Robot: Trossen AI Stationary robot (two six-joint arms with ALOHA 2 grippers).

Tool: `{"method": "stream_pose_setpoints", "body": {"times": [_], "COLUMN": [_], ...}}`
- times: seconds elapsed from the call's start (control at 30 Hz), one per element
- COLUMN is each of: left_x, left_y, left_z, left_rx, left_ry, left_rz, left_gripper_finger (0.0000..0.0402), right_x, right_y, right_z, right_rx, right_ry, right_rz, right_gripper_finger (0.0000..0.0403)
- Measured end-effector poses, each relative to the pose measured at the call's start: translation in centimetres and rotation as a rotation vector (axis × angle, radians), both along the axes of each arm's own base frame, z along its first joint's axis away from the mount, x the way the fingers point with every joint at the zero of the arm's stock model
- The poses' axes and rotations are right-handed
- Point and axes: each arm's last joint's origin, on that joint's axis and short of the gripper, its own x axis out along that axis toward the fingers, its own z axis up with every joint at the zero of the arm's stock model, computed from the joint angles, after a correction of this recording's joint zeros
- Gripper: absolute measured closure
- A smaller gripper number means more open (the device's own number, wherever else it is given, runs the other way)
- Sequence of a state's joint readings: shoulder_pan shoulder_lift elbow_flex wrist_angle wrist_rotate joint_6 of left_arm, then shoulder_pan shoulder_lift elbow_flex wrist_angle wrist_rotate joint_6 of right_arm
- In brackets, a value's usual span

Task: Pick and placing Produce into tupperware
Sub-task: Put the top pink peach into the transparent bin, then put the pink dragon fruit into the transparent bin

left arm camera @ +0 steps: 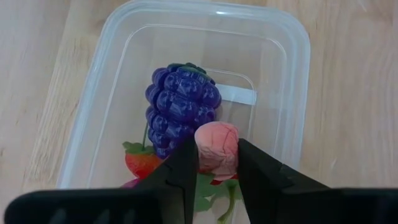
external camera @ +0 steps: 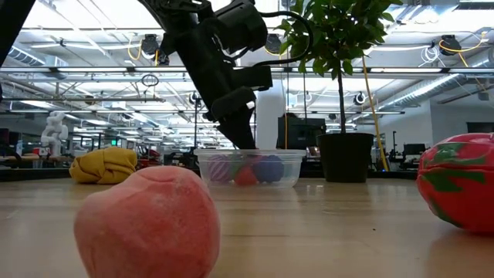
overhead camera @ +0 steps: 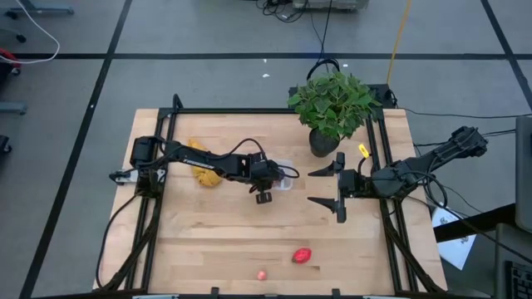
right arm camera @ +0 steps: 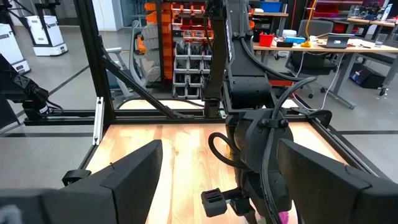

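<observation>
The clear tupperware (left arm camera: pixel 273 43) stands mid-table (overhead camera: pixel 287 174) and holds a purple grape bunch (left arm camera: pixel 181 106), a red strawberry (left arm camera: pixel 142 162) and more produce under the fingers. My left gripper (left arm camera: pixel 216 171) reaches into it from the table's left (external camera: pixel 245 139), shut on a small pink fruit (left arm camera: pixel 217 146). A red fruit (overhead camera: pixel 302 256) and a small pink one (overhead camera: pixel 262 274) lie on the table near its front edge. My right gripper (overhead camera: pixel 332 187) hovers open to the right of the box, holding nothing. My left gripper pinches the pink fruit by its two opposite sides (left arm camera: pixel 202 149) between its two fingers. The fingers slant down from the table's left. The fruit sits inside the box's outline, just above the strawberry and beside the grapes; whether it rests on them, I cannot tell.
A crumpled yellow cloth lies left of the box, under the left arm. A potted green plant (overhead camera: pixel 332 104) stands at the back right. Black frame rails (overhead camera: pixel 166 141) run along the table's sides. Bare wood spreads between the box and the front edge.
</observation>
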State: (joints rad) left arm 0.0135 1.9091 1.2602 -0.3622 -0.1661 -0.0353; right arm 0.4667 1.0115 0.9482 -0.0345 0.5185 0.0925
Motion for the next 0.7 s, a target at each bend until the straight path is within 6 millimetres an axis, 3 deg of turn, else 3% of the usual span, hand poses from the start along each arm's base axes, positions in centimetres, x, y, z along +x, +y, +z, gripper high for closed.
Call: {"method": "stream_pose_setpoints", "body": {"times": [0.57,0.7], "left_x": [0.0,0.17], "left_y": [-0.07,-0.07], "left_z": [0.0,0.81], "left_rx": [0.001,0.019], "left_ry": [0.0,-0.017], "left_rz": [-0.001,-0.027], "left_gripper_finger": [0.0215,0.0203], "right_x": [0.0,0.0], "right_y": [0.0,0.0], "right_z": [0.0,0.0], "right_rx": [0.0,0.0], "right_ry": [0.0,0.0], "right_rz": [0.0,0.0], "right_gripper_finger": [0.0094,0.0094]}}
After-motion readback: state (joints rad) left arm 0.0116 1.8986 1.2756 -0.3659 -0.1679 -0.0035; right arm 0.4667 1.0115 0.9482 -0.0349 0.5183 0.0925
